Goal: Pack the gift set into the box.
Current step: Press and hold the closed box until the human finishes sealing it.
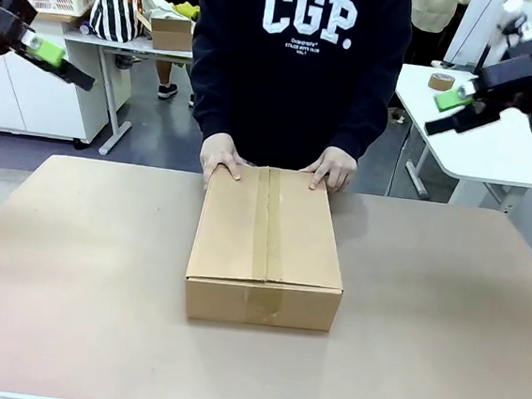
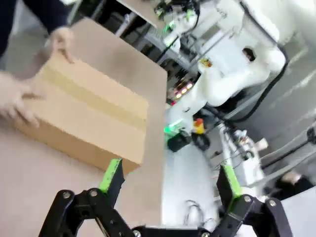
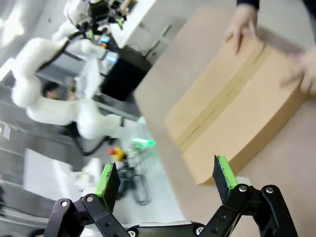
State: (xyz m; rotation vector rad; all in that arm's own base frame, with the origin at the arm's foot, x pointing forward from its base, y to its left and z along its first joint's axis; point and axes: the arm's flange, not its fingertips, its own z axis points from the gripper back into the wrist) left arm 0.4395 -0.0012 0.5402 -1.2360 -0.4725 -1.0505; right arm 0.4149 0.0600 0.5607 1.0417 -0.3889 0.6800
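Box (image 1: 267, 242) mid-table (image 1: 70, 275), hands (image 1: 221, 159) behind.

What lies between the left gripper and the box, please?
Only bare brown table, in the front view: the left gripper hangs raised at the left edge, and nothing stands between it and the closed box.

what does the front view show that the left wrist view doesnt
Front view: the person's sweatshirt, the table on every side of the box, and the left gripper and right gripper held high at either side, well off it. Left wrist view: the left gripper's green pads spread wide open, and the white right arm beyond the table edge. Shared: the closed, taped box with the person's hands on it.
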